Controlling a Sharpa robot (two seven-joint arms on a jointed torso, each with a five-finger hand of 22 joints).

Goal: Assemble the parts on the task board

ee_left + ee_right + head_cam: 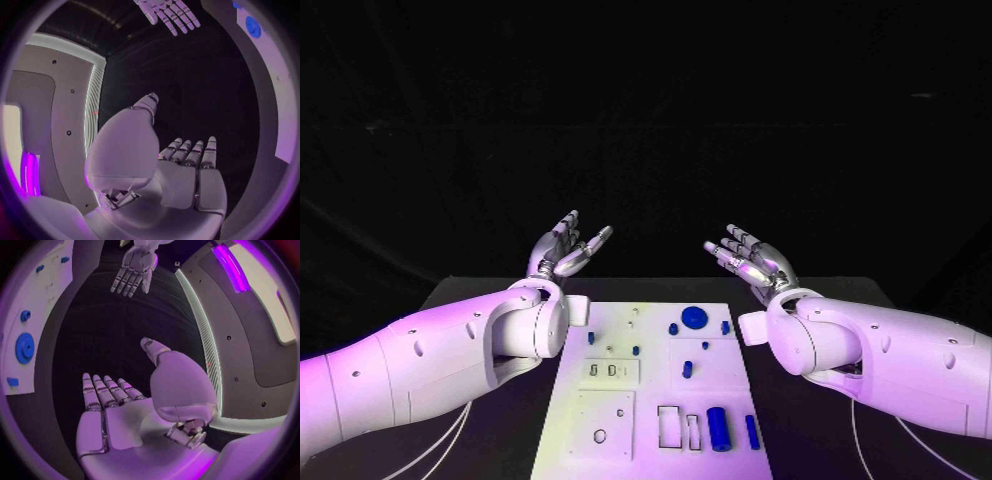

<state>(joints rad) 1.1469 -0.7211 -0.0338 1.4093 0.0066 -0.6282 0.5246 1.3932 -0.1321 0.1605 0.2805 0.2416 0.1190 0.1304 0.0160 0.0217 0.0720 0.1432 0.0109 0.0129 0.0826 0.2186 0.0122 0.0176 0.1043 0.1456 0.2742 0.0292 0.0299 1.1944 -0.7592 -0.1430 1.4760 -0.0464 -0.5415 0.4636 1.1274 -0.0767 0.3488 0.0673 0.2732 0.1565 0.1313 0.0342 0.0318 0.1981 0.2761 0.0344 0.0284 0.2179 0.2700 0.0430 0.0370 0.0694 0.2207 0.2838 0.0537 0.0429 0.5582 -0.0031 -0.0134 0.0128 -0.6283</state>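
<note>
Head view: task board (pixel 620 400) lengthwise away.

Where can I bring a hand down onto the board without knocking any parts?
The task board is barest at its near left corner, around the small ring, and along the left edge. The near right, by the blue cylinder, and the far right near the blue disc are crowded. Left hand and right hand hover beyond the far edge.
</note>
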